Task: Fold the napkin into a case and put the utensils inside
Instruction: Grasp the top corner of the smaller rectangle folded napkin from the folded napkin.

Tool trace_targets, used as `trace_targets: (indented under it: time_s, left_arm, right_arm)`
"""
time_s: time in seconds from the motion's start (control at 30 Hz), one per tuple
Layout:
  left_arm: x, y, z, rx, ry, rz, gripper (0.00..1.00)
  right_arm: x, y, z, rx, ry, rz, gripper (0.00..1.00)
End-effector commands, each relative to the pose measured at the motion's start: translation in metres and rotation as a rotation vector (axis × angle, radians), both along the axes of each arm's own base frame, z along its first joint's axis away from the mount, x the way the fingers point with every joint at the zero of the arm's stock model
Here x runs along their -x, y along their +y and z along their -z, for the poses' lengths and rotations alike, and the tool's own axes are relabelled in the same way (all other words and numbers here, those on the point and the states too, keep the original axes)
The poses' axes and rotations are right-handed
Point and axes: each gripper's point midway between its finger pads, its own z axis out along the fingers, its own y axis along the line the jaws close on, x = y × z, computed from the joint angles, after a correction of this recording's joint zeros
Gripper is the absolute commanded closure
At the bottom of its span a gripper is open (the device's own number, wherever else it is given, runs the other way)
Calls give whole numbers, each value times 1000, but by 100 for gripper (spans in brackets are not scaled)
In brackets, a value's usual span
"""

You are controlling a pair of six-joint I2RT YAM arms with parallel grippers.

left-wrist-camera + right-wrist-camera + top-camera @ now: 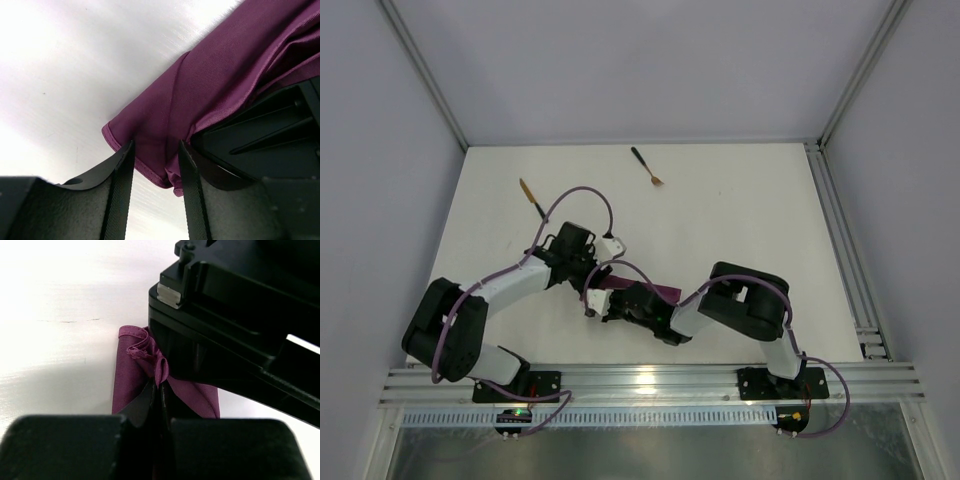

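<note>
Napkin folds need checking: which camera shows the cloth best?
Left wrist: the napkin is large there, its folds and hemmed corner clear. Right wrist shows one bunched end; top external, only a mostly hidden sliver.

White table (750, 250) bears the bunched napkin (665, 291); knife (531, 196) and fork (647, 167) lie farther back.

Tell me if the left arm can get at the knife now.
Probably yes: the knife lies on bare table beyond the left gripper, nothing between them. Its open jaws straddle the napkin edge, so it must back off first.
</note>
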Motion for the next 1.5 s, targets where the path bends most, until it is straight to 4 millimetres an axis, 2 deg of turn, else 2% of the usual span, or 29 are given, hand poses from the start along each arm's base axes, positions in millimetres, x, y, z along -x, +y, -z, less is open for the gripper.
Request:
trace_targets:
  time_s: [0.0, 0.13, 0.3, 0.4, 0.43, 0.5, 0.53, 0.67, 0.83, 1.0, 1.33, 1.4, 1.43, 1.47]
  left_arm:
    - [-21, -11, -22, 45, -86, -15, 57]
    - [-20, -9, -15, 25, -81, 7, 55]
    - [1, -11, 3, 21, 24, 70, 57]
    - [4, -8, 9, 5, 29, 77, 65]
    - [4, -8, 10, -1, 26, 77, 74]
    - [2, -4, 12, -26, 14, 66, 82]
    - [-1, -3, 11, -31, 6, 55, 90]
    - [-15, -3, -6, -10, -72, -8, 100]
    - [-20, -9, -29, 77, -72, -33, 100]
    - [-20, -5, -30, 92, -44, -58, 100]
    - [-15, -4, -29, 93, -29, -46, 100]
    - [-15, -5, -28, 93, -26, -46, 100]
    - [-15, -4, -28, 93, -25, -46, 100]
    - [-16, -5, -27, 93, -25, -44, 100]
  right_arm:
    - [16, -21, 37, 115, 108, -21, 96]
    - [15, -23, 40, 116, 123, -20, 96]
    - [9, -28, 40, 84, 154, 0, 96]
    - [7, -28, 37, 75, 150, 4, 96]
    - [7, -27, 37, 72, 154, 1, 96]
    - [4, -27, 33, 54, 157, 10, 96]
    - [4, -28, 32, 50, 159, 13, 96]
    - [10, -25, 31, 38, 185, -28, 96]
    - [15, -23, 30, 8, 268, -77, 96]
    - [12, -26, 24, -27, 329, -84, 96]
    - [4, -18, -9, -127, 496, -124, 96]
    - [5, -18, -2, -87, 556, -122, 96]
    - [0, -10, -11, -94, 557, -133, 96]
    - [4, -12, -1, -49, 599, -128, 96]
